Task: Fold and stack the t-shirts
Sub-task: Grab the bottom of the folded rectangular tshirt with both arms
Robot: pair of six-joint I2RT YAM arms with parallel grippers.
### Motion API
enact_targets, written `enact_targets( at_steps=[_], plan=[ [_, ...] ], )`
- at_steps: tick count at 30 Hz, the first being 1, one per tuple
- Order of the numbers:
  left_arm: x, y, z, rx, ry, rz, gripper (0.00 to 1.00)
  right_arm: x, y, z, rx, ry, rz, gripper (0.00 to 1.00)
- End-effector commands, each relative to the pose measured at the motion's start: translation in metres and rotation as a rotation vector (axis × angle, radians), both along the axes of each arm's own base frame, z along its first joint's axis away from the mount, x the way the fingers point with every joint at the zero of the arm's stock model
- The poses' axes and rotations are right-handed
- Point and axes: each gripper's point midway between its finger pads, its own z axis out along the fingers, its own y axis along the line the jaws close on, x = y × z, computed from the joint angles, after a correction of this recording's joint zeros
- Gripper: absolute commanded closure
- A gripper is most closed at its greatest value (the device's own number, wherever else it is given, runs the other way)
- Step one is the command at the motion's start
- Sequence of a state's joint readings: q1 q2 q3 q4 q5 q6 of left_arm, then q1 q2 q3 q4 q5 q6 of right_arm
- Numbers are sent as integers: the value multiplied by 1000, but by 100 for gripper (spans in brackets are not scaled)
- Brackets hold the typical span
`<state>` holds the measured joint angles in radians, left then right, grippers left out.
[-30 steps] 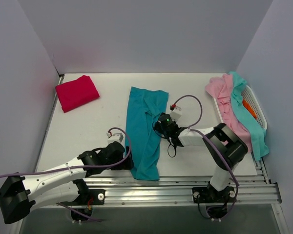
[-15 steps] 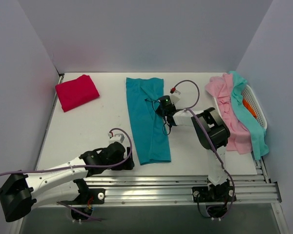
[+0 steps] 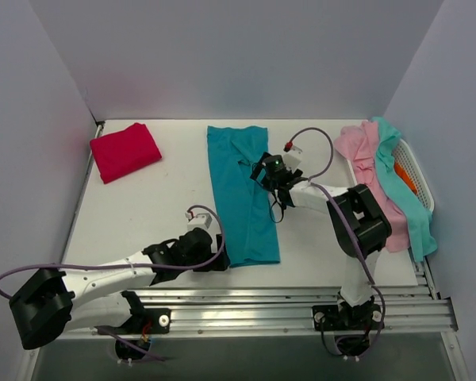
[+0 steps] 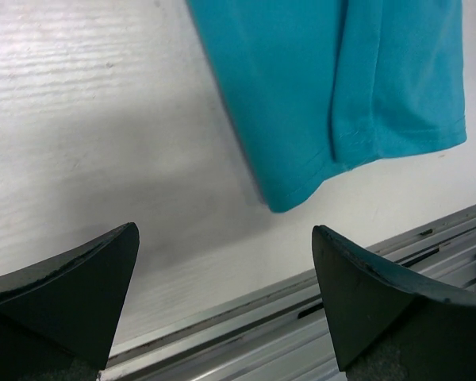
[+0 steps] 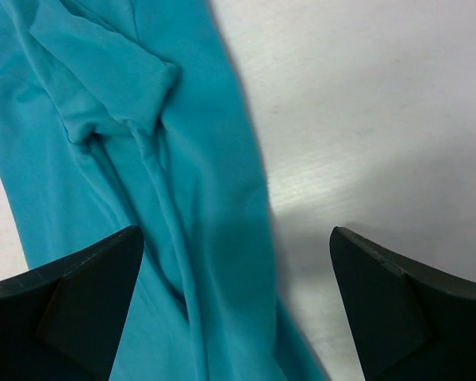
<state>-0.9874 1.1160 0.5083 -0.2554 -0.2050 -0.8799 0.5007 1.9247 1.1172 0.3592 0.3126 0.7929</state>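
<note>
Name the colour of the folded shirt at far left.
The shirt is crimson red; top external view.

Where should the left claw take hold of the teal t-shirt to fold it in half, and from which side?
Grip the near hem of the teal t-shirt at its left corner, coming low from the near-left, where the open left claw hovers. The shirt lies as a long flat strip running near to far, so that free end should lift over easily.

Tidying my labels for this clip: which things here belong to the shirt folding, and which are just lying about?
Job: long folded teal cotton t-shirt; folded crimson t-shirt; draped pale pink shirt; light aqua shirt; orange shirt.
Lying about: white slotted plastic basket under them; aluminium rail.
</note>
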Motion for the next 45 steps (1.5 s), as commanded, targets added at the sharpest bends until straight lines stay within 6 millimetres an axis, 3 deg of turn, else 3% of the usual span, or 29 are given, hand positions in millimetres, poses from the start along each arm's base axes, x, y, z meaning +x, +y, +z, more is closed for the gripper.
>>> enact_targets(
  at_steps=[1, 2, 3, 5, 6, 8, 10, 11, 13, 14, 20, 21, 28, 32, 45],
  plan=[
    [31, -37, 29, -104, -106, 5, 0, -18, -24, 36, -53, -33, -46, 0],
    [39, -45, 38, -114, -124, 9, 0, -21, -27, 53, -40, -62, -50, 0],
    [42, -48, 26, -78, -107, 5, 0, -29, -33, 52, -51, -56, -59, 0],
    [53, -65, 33, -96, -114, -7, 0, -43, -42, 64, -41, -78, -68, 0],
    [55, -69, 18, -61, -91, -14, 0, -48, -47, 66, -43, -82, -78, 0],
    [63, -83, 16, -69, -87, -22, 0, -58, -53, 83, -23, -116, -87, 0],
    [64, -88, -5, -36, -40, -29, 6, -72, -62, 78, -28, -108, -96, 0],
    [64, -90, -10, -33, -25, -29, 7, -76, -65, 88, -14, -132, -105, 0],
    [68, -103, -14, -60, -18, -37, 10, -86, -73, 85, -24, -123, -116, 0],
    [67, -104, -17, -60, -9, -34, 10, -90, -76, 94, -14, -143, -119, 0],
    [60, -87, -14, -31, 2, 8, 14, -106, -89, 100, -15, -162, -140, 0],
    [60, -85, -3, -45, -18, 17, 14, -107, -89, 100, -15, -162, -140, 0],
    [51, -41, 25, 9, -78, 91, 14, -118, -85, 98, 9, -158, -119, 0],
    [46, -30, 20, 11, -76, 108, 14, -128, -80, 93, 16, -153, -106, 0],
    [43, -61, -11, -15, -19, 71, 22, -144, -76, 62, 11, -101, -84, 0]
  ],
)
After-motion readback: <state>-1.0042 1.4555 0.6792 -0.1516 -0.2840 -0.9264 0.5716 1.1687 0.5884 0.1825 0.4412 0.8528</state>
